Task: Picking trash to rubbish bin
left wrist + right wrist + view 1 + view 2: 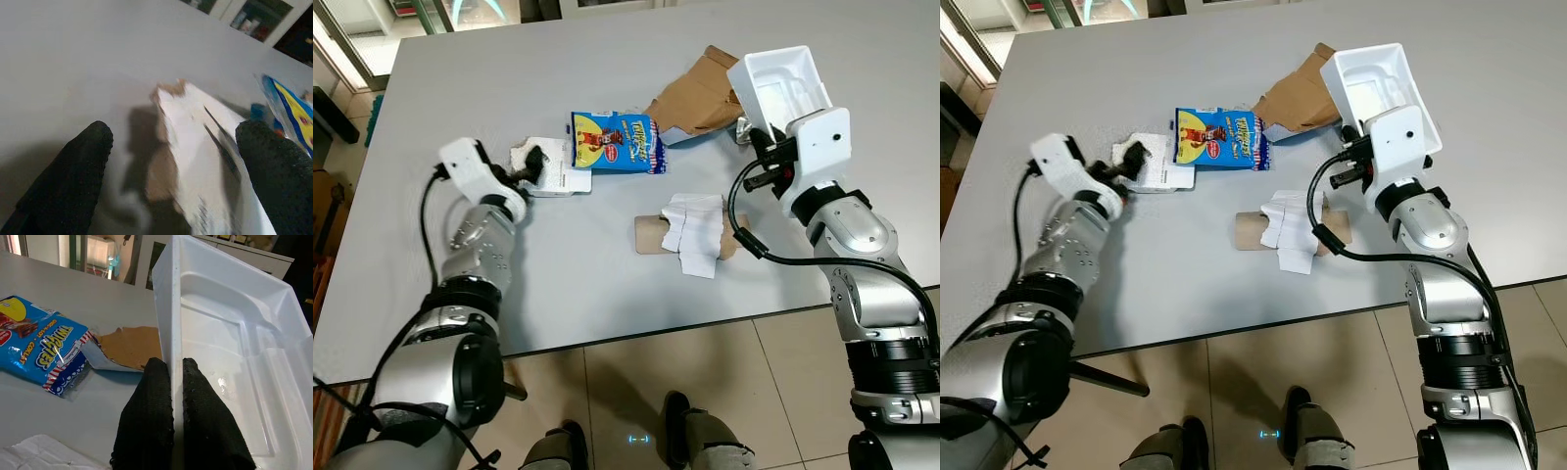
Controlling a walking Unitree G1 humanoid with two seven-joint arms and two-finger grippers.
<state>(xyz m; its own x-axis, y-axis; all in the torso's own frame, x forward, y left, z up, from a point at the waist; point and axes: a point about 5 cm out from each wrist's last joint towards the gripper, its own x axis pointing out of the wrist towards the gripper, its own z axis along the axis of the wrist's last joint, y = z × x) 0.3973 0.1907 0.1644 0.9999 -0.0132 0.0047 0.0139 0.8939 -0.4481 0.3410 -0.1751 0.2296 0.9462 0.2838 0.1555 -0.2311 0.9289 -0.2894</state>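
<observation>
On the grey table (pixel 489 69) my left gripper (pixel 534 162) is open, its fingers either side of a torn white card (pixel 558 179). The left wrist view shows that card (pixel 195 161) between the two black fingertips (pixel 73 176). My right gripper (pixel 757 132) is shut on the wall of a white plastic tray (pixel 783 83), held tilted above the table's right side. In the right wrist view the fingers (pixel 156 406) pinch the tray's edge (pixel 220 352). A blue snack packet (pixel 615 140) lies between the two arms.
A torn brown cardboard piece (pixel 700 93) lies behind the packet, to the left of the raised tray. A flat piece of brown cardboard with a torn white piece on it lies near the table's front edge. Tiled floor (pixel 705 372) and my feet show below the table.
</observation>
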